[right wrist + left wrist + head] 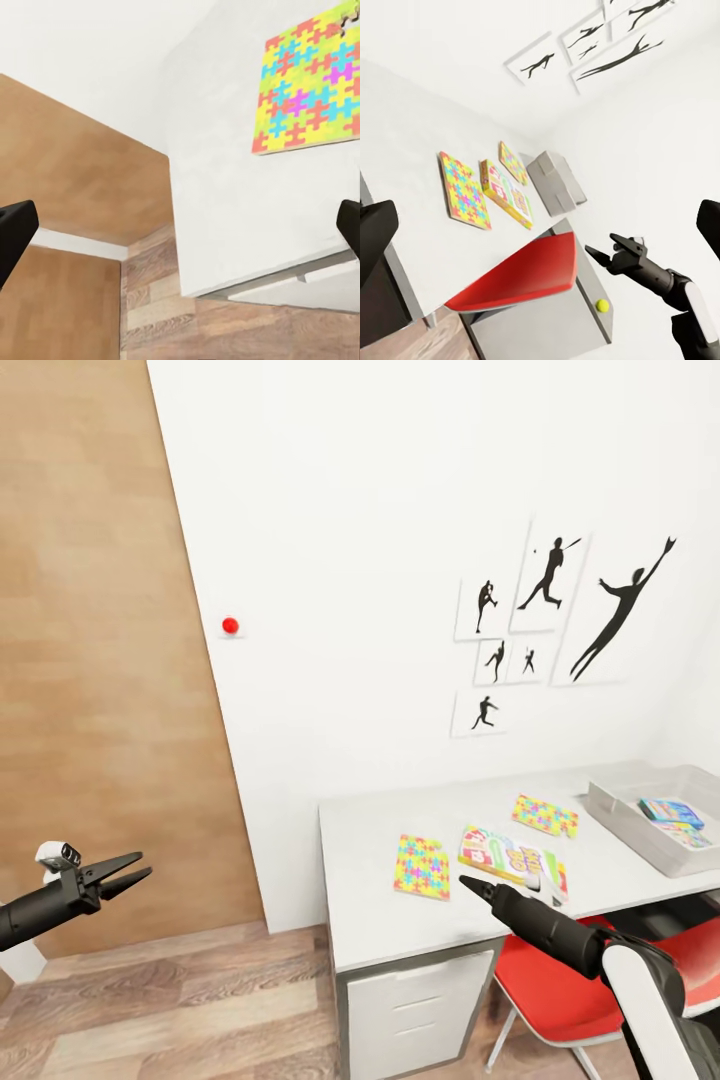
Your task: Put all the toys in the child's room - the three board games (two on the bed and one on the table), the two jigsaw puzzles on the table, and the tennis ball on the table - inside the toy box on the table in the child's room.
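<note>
- Our left gripper [125, 872] hangs in the air well to the left of the table [360, 880], over the wood floor, its two fingers spread wide and holding nothing.
- On the table we count two jigsaw puzzles: one [422, 867] lies flat near the front edge, the other [545, 815] lies further back, closer to the toy box [625, 822].
- Between the two puzzles, nearer the front, lies one board game [512, 859], a white box with green and red print, flat on the table top.
- Our right gripper [473, 884] hovers near the front left corner of the table; in the right wrist view its fingertips [16, 221] stand wide apart, with nothing held.
- The toy box sits at the right end of the table, and inside it we see two board games [672, 813].
- In the left wrist view we count one tennis ball [602, 305], on the lower grey surface past the red chair [529, 274].
- Six athlete pictures [548, 582] hang on the white wall above the table.
</note>
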You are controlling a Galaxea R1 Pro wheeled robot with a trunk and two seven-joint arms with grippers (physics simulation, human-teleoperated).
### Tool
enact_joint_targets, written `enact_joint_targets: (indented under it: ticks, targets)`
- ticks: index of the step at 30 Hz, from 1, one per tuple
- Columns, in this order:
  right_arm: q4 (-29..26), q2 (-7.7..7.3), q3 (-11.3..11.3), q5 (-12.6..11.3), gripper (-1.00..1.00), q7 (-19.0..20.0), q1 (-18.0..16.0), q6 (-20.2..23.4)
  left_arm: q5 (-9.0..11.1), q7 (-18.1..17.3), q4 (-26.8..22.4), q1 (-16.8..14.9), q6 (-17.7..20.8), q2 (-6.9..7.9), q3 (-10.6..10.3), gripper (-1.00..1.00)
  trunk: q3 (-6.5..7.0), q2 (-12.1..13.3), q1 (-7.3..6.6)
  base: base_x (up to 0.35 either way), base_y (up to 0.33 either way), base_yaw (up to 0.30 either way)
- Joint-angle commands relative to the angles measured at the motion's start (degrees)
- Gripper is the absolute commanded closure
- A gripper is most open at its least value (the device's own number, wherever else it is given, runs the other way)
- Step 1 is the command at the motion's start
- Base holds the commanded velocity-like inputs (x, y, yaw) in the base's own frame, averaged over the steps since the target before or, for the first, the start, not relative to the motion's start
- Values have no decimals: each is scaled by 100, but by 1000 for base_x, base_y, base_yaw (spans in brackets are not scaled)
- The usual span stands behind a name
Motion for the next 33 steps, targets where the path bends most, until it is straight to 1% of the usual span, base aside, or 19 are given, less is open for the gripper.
enact_joint_targets:
  ticks: [1,7,15,20,24,27,30,33]
  targets:
    - [-4,1,-5,31,-100,36,-5,31,-3,-22,1,-5,60,1,2,-100,-13,-13,6,216,52,0]
    - [-3,2,3,31,-100,35,-9,31,-3,-22,1,-5,60,1,4,-100,-13,-13,6,200,-13,0]
    - [-1,2,6,31,-100,30,-8,33,-1,-22,1,-5,60,1,5,-100,-14,-13,6,189,-135,30]
    - [-1,2,11,35,-100,27,-9,30,3,-22,1,-5,60,1,5,-100,-26,-13,6,213,-111,206]
    - [-1,2,29,51,-100,25,-9,27,-1,-25,1,-5,60,1,5,-100,-39,-13,6,91,-43,258]
    - [-3,2,90,123,-100,-14,-11,26,-2,-27,1,-5,60,1,5,-100,-49,-13,6,15,-15,272]
    - [-2,14,165,228,-100,-157,-42,25,-3,-28,1,-5,60,1,5,-100,-60,-13,6,-72,47,277]
    - [-3,23,258,262,-100,-307,-86,28,-3,-27,1,-5,60,1,5,-100,-71,-13,6,-68,67,279]
